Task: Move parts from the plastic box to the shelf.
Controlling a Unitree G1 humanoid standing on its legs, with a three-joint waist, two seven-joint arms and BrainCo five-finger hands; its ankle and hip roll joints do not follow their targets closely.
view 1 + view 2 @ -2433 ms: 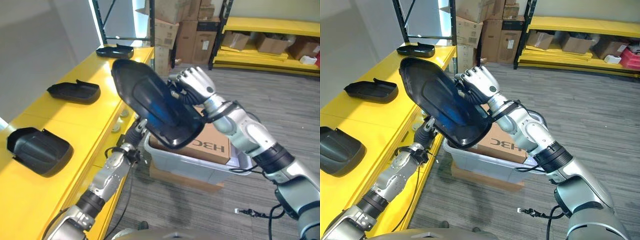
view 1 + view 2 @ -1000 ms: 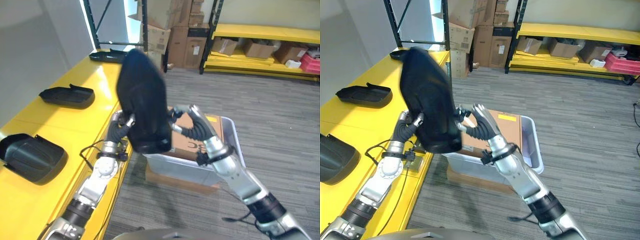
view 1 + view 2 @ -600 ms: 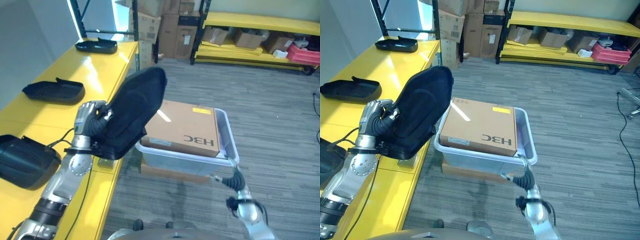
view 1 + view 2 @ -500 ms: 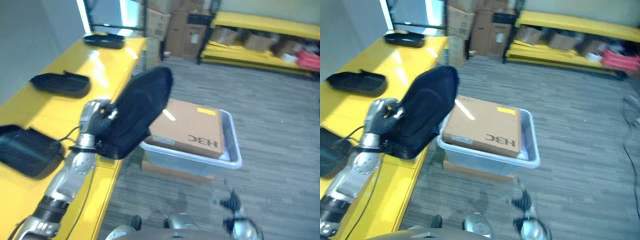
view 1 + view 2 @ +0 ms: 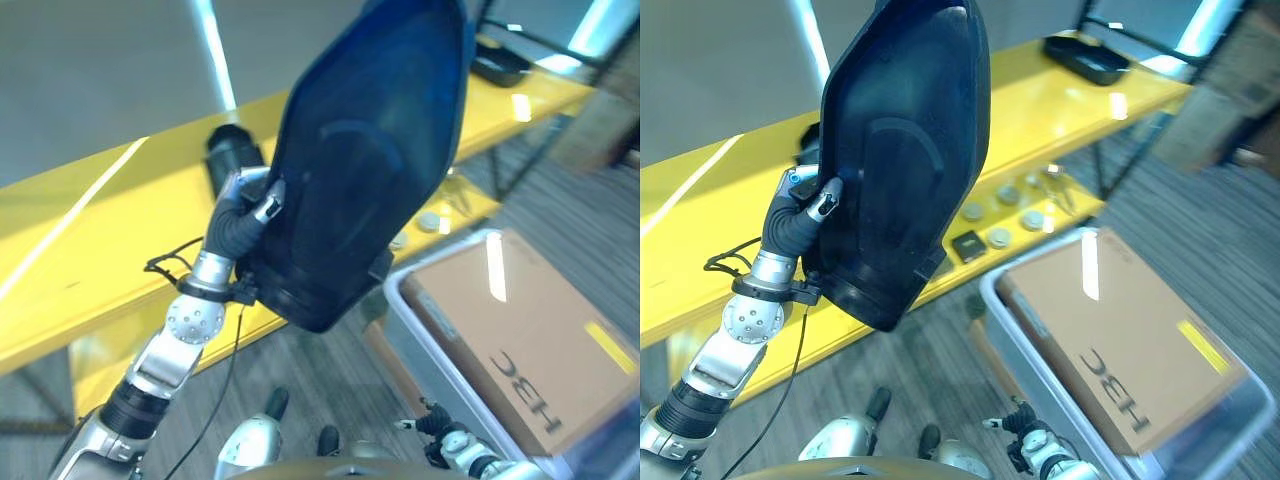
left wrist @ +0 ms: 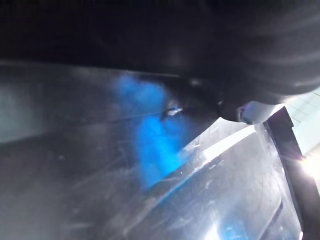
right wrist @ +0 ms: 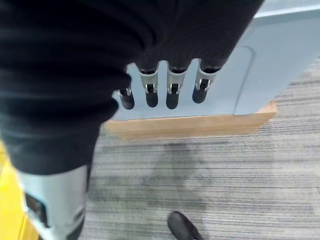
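Note:
A large black moulded part (image 5: 905,140) stands nearly upright in the air in front of the yellow shelf (image 5: 700,250). My left hand (image 5: 800,215) is shut on its left edge, fingers curled round the rim. Very close in the left wrist view is the part's glossy inner face (image 6: 150,150). The grey plastic box (image 5: 1012,318) stands on the floor at the lower right with a brown cardboard box (image 5: 1120,340) lying in it. My right hand (image 7: 150,92) hangs low beside the plastic box's wall (image 7: 250,75), fingers relaxed and holding nothing.
Another black part (image 5: 232,150) lies on the shelf behind the held one, and a flat black part (image 5: 1085,58) lies at the shelf's far end. Small round pieces (image 5: 1005,215) lie on a lower ledge. A flat cardboard piece (image 7: 190,125) lies under the plastic box.
The camera has swung left towards the shelf. My left hand has raised the black part from a slant to nearly upright. My right hand has come down low by the box.

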